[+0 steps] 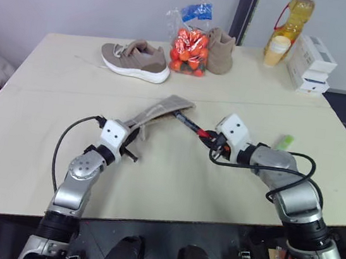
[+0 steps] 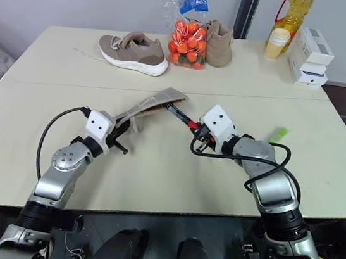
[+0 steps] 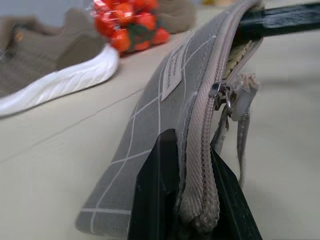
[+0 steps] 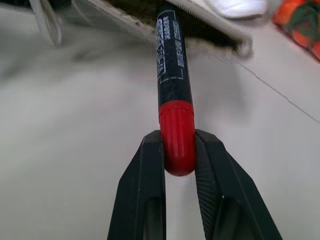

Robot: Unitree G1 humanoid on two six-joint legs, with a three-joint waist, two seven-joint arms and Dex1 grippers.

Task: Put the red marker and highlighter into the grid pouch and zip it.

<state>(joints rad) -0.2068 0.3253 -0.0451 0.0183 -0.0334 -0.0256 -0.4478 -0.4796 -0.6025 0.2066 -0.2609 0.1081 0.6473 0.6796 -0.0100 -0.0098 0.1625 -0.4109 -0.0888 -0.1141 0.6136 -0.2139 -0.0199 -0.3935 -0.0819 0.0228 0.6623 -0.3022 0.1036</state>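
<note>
**tabletop_tom:** Pouch [image 1: 160, 111] status, anyone? Grey woven fabric, thin white grid lines, little white label sewn on the side?

**gridfan:** Yep, that one. It's lifted off the table [image 1: 42, 150] at a slant. The left pincer [image 3: 192, 200] is clamped shut on its ribbed zipper edge, flat black fingers [image 3: 155, 195] on either side of the seam. The metal zip pull and a fabric tab dangle just past the grip.

**tabletop_tom:** And the marker [image 4: 173, 90]?

**gridfan:** Round black barrel with white print, ribbed glossy red cap. The right pincer [image 4: 178, 155] has its two ridged black pads squeezed on the cap end. The barrel's far tip sits at the pouch's open mouth, poking in.

**tabletop_tom:** Highlighter [image 1: 285, 142]?

**gridfan:** Chunky light-green see-through plastic, lying flat on the table out past the right arm, well apart from the pouch.

**tabletop_tom:** Other stuff back there?

**gridfan:** A tan knit sneaker [image 1: 135, 59] with a white ribbed sole, a crinkly clear bag of orange fruit [image 1: 190, 50], a bottle of yellow oil [image 1: 294, 18] and stacked white boxes [image 1: 312, 63] along the far edge.
</note>
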